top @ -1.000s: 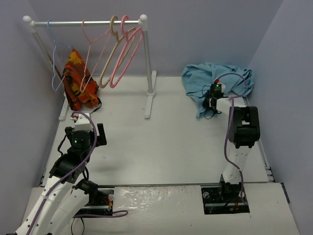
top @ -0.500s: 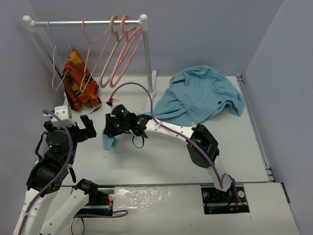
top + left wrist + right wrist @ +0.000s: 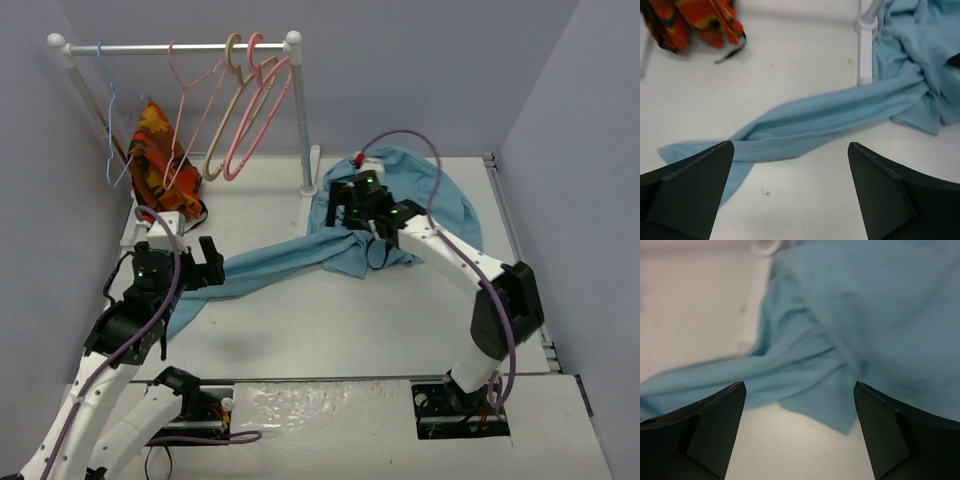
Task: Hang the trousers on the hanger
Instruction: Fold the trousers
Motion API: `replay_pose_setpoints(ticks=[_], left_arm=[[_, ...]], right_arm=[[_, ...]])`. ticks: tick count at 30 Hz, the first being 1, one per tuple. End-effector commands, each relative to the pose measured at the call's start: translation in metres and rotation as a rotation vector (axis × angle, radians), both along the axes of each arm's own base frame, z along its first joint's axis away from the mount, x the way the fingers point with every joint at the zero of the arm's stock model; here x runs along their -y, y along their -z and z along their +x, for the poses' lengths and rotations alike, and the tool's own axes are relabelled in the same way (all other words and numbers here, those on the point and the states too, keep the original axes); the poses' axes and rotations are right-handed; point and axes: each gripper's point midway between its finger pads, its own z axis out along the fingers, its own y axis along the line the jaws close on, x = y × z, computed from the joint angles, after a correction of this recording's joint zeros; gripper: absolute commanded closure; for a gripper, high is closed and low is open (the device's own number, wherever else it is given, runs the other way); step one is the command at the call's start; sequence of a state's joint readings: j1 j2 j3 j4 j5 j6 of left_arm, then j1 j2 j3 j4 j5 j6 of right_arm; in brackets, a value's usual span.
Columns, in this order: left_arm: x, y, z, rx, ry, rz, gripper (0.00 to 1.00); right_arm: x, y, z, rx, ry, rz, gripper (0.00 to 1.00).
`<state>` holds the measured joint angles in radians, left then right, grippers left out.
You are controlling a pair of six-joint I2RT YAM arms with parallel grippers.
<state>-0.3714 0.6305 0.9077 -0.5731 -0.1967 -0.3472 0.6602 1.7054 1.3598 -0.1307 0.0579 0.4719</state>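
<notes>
Currently the trousers lie flat on the tabletop, not on any hanger. Main bunch sits at the right-centre, touching the foot of the white rack; one long leg runs diagonally from it toward the near left, ending below the left arm. Right pincer: jaws wide apart, hovering over the bunched fabric, nothing between them; wrist view slightly blurred. Left pincer: jaws also spread wide, empty, poised above the stretched leg, the leg's wrinkled end close to its left finger in the wrist view. Whether either fingertip touches cloth: cannot tell. The hanger, thin salmon-pink wire, hangs on the rack rail, well apart from the trousers, between a blue wire hanger on its left and thicker beige and pink hangers on its right. Orange-red patterned cloth hangs low at the rack's left end, reaching the tabletop; its lower edge shows at the top-left corner of the left wrist view, separate from the teal fabric.
</notes>
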Motion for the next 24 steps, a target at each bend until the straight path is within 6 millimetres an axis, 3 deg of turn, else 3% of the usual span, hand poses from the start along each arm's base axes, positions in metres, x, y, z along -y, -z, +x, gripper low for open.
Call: replay_pose_setpoints(ticks=[1,4,7,15,16,18,20,24], left_arm=[[0.04,0.013,0.027,-0.028,0.092,-0.136,0.03],[0.061,0.028,0.04,-0.064,0.136,-0.208,0.03],[0.09,0.047,0.051,-0.115,0.194,-0.273,0.03],[0.198,0.066,0.071,-0.161,0.35,-0.354,0.03],[0.214,0.081,0.075,-0.199,0.358,-0.356,0.03],[0.245,0.083,0.078,-0.21,0.373,-0.392,0.04],[0.266,0.096,0.085,-0.226,0.354,-0.386,0.06],[0.29,0.134,0.098,-0.288,0.304,-0.361,0.09]], right_arm=[[0.112,-0.015,0.012,0.071,0.285,-0.08,0.14],[0.163,0.016,0.007,-0.006,0.389,-0.089,0.14],[0.181,0.037,0.011,-0.051,0.398,-0.115,0.14],[0.18,0.085,0.023,-0.138,0.335,-0.099,0.15],[0.179,0.089,0.024,-0.144,0.328,-0.099,0.15],[0.177,0.096,0.023,-0.157,0.313,-0.099,0.16],[0.177,0.1,0.024,-0.162,0.308,-0.101,0.16],[0.177,0.105,0.024,-0.173,0.299,-0.103,0.17]])
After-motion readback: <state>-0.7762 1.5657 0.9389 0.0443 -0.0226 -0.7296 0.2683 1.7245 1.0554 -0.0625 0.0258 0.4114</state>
